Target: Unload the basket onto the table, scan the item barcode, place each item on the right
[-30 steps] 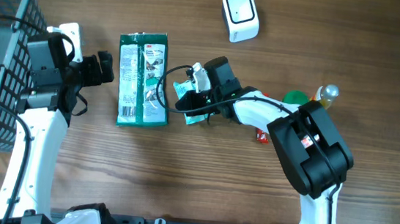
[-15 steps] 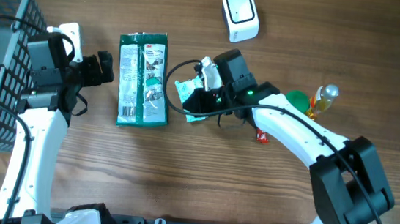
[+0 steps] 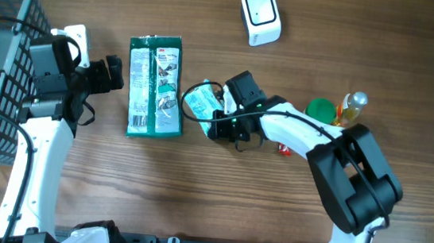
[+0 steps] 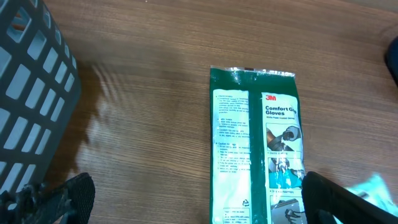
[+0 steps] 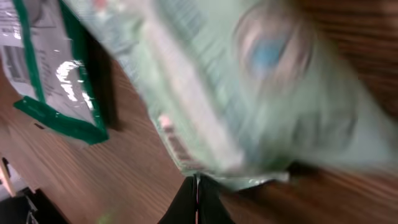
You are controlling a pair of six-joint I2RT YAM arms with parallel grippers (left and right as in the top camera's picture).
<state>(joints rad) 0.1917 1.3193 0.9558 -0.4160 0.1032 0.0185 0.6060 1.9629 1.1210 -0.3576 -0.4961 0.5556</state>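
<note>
Overhead: the right gripper (image 3: 215, 110) has its fingers pressed together on the edge of a pale green packet (image 3: 200, 98), the item to scan. The packet sits at mid-table, just right of a green glove pack (image 3: 155, 86) lying flat, and well apart from the white scanner (image 3: 261, 16) at the far edge. The left gripper (image 3: 114, 73) is just left of the glove pack, fingers spread and holding nothing. A dark mesh basket (image 3: 0, 53) fills the left corner. Behind the right arm are a small bottle (image 3: 353, 104) and something green beside it.

Left wrist: the two spread fingers (image 4: 69, 195) show at the bottom corners, above the wooden table (image 4: 149, 74). The glove pack (image 4: 256, 149) lies between them, nearer the right finger, printed side up. The basket (image 4: 31, 99) is at the left, and a pale corner of the packet (image 4: 375, 185) peeks in at lower right.

Right wrist: the packet (image 5: 249, 87) fills the frame, blurred, so I cannot tell whether a barcode faces the camera. The fingers (image 5: 198, 205) meet at the bottom, pinching its lower edge. The glove pack (image 5: 43, 68) is at the upper left.
</note>
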